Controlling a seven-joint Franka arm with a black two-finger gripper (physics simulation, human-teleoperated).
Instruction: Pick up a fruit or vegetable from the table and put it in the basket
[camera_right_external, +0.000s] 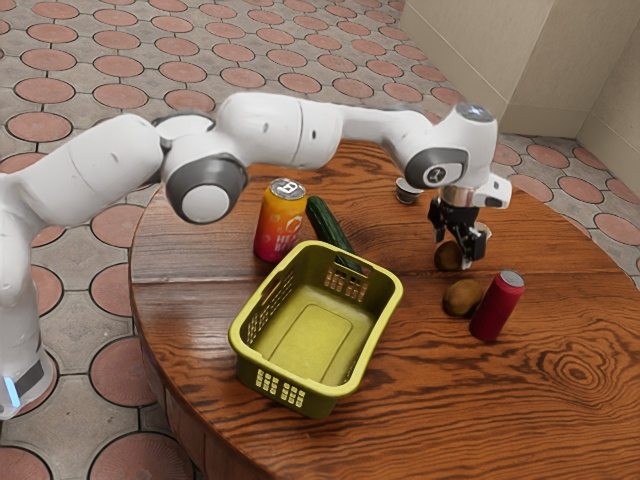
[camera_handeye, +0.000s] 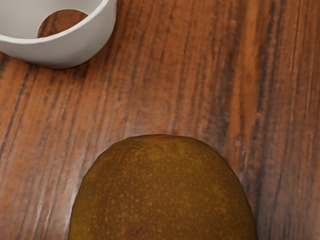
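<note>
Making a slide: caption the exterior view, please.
Robot gripper at a brown fruit, with an empty green basket on the wooden table.

We see a round bench (camera_right_external: 560, 390) of reddish-brown wood with dark, swirling grain. On it we have a yellow-green plastic basket (camera_right_external: 375, 345) with pierced sides, upright. Near its far end, we find an orange-to-pink metal can (camera_right_external: 276, 228), standing, with a long dark green cucumber (camera_right_external: 326, 224) just beside it. Towards the exterior view's right, an upright red can (camera_right_external: 497, 308) stands right beside a rounded brown fruit (camera_right_external: 461, 297). Beyond these lie a speckled olive-brown fruit (camera_handeye: 162, 192) and a rounded white cup (camera_handeye: 95, 42), apart.
</note>
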